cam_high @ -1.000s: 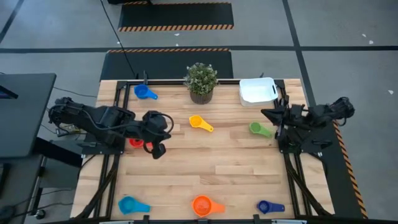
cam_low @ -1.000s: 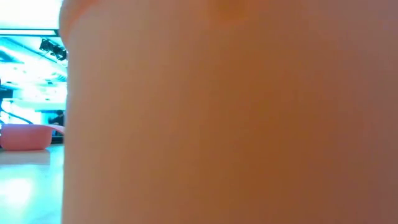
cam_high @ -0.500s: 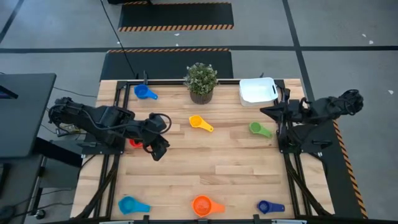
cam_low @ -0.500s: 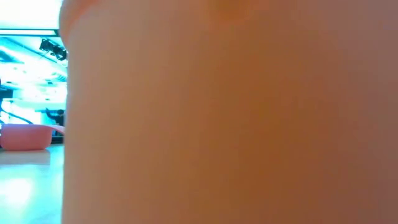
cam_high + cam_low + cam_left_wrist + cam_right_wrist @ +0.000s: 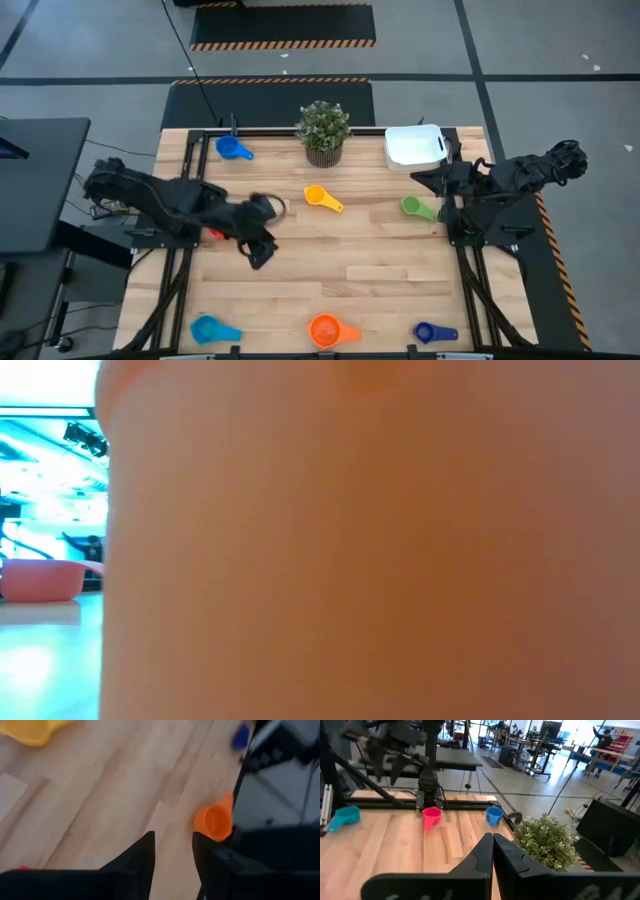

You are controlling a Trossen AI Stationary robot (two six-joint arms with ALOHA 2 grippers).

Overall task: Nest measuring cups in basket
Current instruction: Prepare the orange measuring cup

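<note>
From above, the left gripper (image 5: 258, 252) hangs over the left half of the table (image 5: 380, 270), just right of the red cup (image 5: 215, 232). The right gripper (image 5: 424, 180) sits at the right side, between the empty white basket (image 5: 414, 146) at the far right and the green cup (image 5: 412, 207). The blue cup (image 5: 233, 149) lies far left beside the plant (image 5: 323, 130), the yellow cup (image 5: 315, 196) mid-table. Along the near edge lie the light blue cup (image 5: 206, 328), orange cup (image 5: 324, 328) and dark blue cup (image 5: 425, 332).

The low view is blocked by an orange surface.

The left wrist view shows its fingers (image 5: 142, 857) slightly parted, holding nothing.

The right wrist view shows its fingers (image 5: 506, 852) pressed together, empty.
</note>
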